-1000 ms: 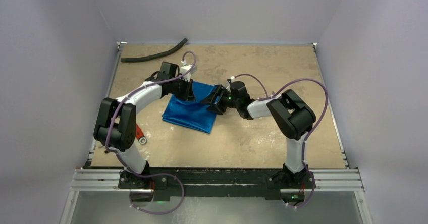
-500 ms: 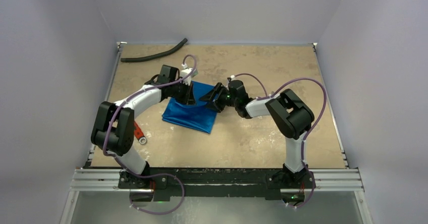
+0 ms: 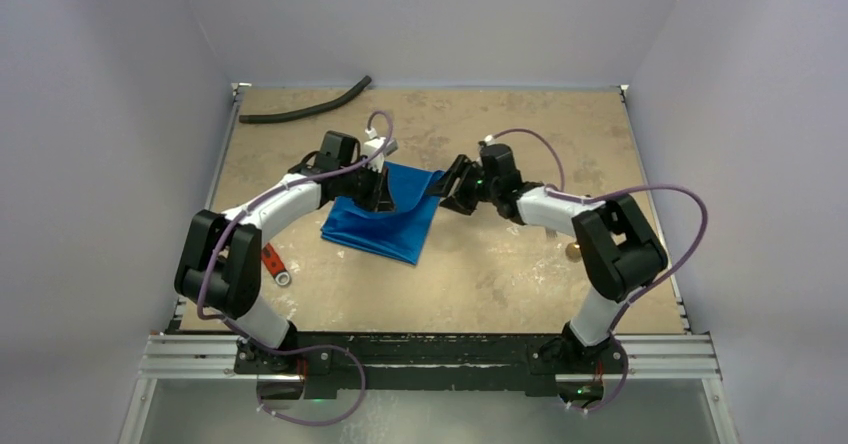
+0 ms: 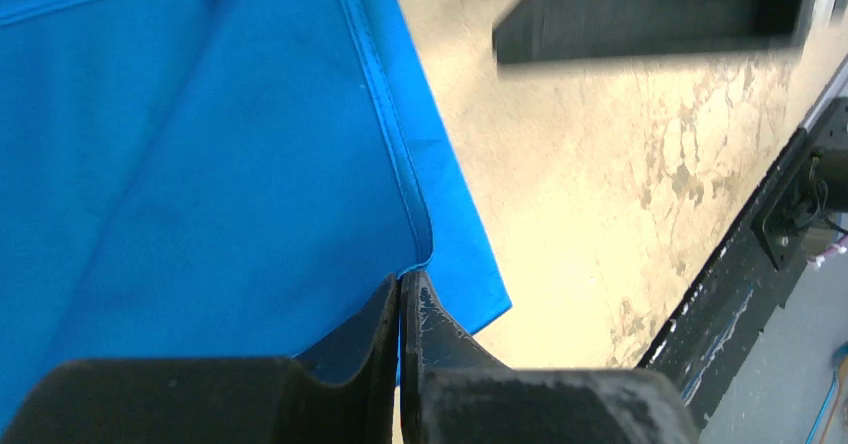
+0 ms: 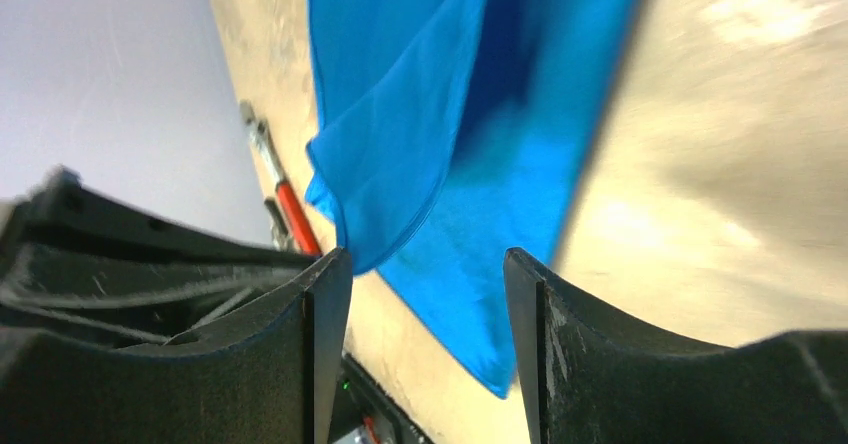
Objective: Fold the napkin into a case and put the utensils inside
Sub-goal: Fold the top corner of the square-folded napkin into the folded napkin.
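The blue napkin (image 3: 380,226) lies folded left of the table's middle, with one layer lifted at its far edge. My left gripper (image 3: 384,194) is shut on that layer. In the left wrist view its jaws (image 4: 400,286) pinch the hem of the napkin (image 4: 200,144). My right gripper (image 3: 447,186) stands open at the napkin's far right corner. The right wrist view shows its fingers (image 5: 425,274) apart with nothing gripped, and a hanging fold of the napkin (image 5: 400,154) just ahead of the left fingertip. A small gold round spoon bowl (image 3: 573,252) peeks out beside the right arm's elbow.
A long black hose (image 3: 305,109) lies at the far left of the table. A wrench with a red handle (image 3: 275,264) sits by the left arm's elbow, and this wrench (image 5: 288,214) also shows past the cloth in the right wrist view. A metal rail (image 3: 430,356) runs along the near edge.
My right gripper has drawn back a little to the right, still at the napkin's far right corner, and its elbow has swung out to the right, uncovering the gold bowl. The left gripper stays shut on the lifted layer.
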